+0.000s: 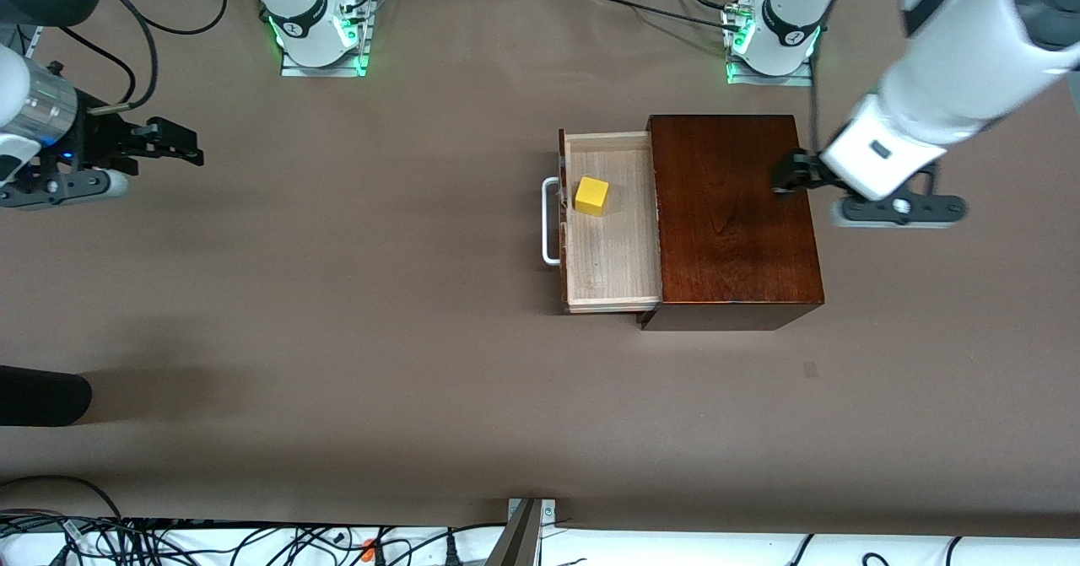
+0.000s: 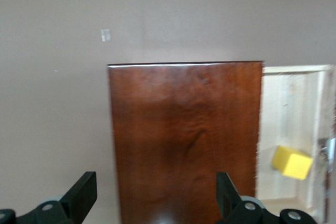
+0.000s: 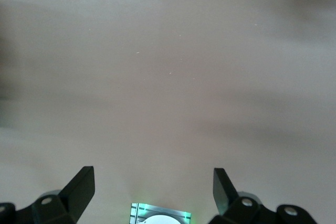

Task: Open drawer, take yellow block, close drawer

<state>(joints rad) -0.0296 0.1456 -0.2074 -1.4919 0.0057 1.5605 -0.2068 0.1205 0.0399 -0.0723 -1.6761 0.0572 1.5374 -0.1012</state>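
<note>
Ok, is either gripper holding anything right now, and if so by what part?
Nothing is held. The left gripper is open over the wooden box; the right gripper is open over bare table. The yellow block lies in the drawer.

Front view evenly lit from overhead — brown desk [image 1: 422, 313] matte, no hot spots. Soft shadows only: dark strip under wooden box [image 1: 734, 212] at edge nearer front camera, small shadow beside yellow block [image 1: 591, 196] on pale drawer [image 1: 612, 254] floor. Green glow at both arm bases. Left wrist view soft — block smeared, faint sheen on box top. Right wrist view washed out, hazy, streaked with blur.
</note>
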